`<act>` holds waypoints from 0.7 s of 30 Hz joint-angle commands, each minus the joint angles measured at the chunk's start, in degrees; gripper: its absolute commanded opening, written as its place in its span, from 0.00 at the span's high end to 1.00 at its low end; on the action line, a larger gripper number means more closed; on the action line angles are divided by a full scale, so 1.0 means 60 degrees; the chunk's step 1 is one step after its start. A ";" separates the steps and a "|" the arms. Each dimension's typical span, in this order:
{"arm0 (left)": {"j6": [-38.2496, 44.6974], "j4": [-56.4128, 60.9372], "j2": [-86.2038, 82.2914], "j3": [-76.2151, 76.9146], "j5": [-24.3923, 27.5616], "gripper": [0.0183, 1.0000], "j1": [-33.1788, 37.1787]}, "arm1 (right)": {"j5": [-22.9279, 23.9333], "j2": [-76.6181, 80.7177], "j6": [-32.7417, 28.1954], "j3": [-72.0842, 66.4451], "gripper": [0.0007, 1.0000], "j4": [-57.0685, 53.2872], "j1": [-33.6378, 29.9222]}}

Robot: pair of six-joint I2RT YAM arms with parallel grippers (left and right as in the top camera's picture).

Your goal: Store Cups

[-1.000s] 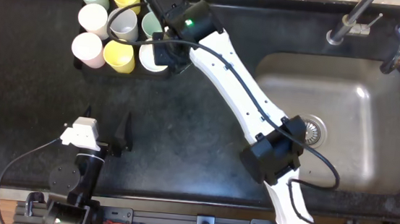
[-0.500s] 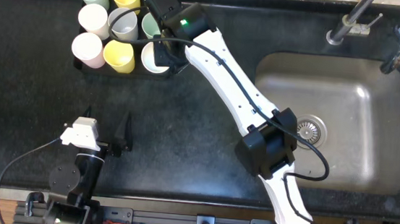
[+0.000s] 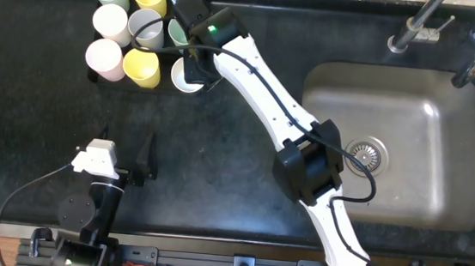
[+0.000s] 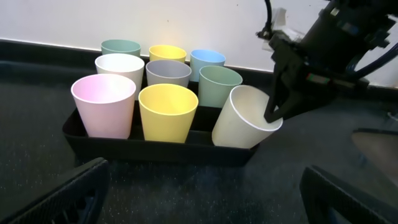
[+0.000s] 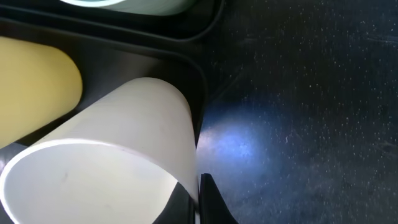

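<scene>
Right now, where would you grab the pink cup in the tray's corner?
Probably take the pink cup by its rim from straight above, one finger inside the open mouth, one on its outer wall. It stands upright, with the yellow cup and white cup close beside.

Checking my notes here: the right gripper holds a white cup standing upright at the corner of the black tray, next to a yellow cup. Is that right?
Not quite. The white cup is tilted, not upright, as the left wrist view shows. Otherwise yes: the right gripper holds it at the corner of the black tray, next to a yellow cup.
</scene>
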 commanded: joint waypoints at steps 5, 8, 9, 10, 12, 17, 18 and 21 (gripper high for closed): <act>0.0211 -0.0033 -0.0073 -0.0011 -0.0040 0.00 -0.0036 | 0.0568 0.0011 0.0124 0.0273 0.96 0.0208 -0.0025; 0.0211 -0.0033 -0.0073 -0.0011 -0.0040 0.00 -0.0036 | 0.0882 0.0011 0.0284 0.0270 0.96 0.0328 -0.0029; 0.0211 -0.0033 -0.0073 -0.0011 -0.0040 0.00 -0.0033 | 0.0994 0.0011 0.0353 0.0270 0.96 0.0350 -0.0029; 0.0211 -0.0033 -0.0073 -0.0011 -0.0040 0.00 -0.0036 | 0.1064 0.0011 0.0353 0.0270 0.96 0.0390 -0.0025; 0.0211 -0.0033 -0.0073 -0.0011 -0.0040 0.00 -0.0036 | 0.1147 0.0011 0.0353 0.0270 0.96 0.0466 -0.0025; 0.0211 -0.0033 -0.0073 -0.0011 -0.0040 0.00 -0.0036 | 0.1173 0.0011 0.0353 0.0262 0.96 0.0601 -0.0025; 0.0211 -0.0033 -0.0073 -0.0011 -0.0040 0.00 -0.0036 | 0.1173 0.0011 0.0353 0.0262 0.96 0.0612 -0.0025; 0.0211 -0.0033 -0.0073 -0.0011 -0.0040 0.00 -0.0036 | 0.1169 0.0011 0.0350 0.0262 0.96 0.0627 -0.0025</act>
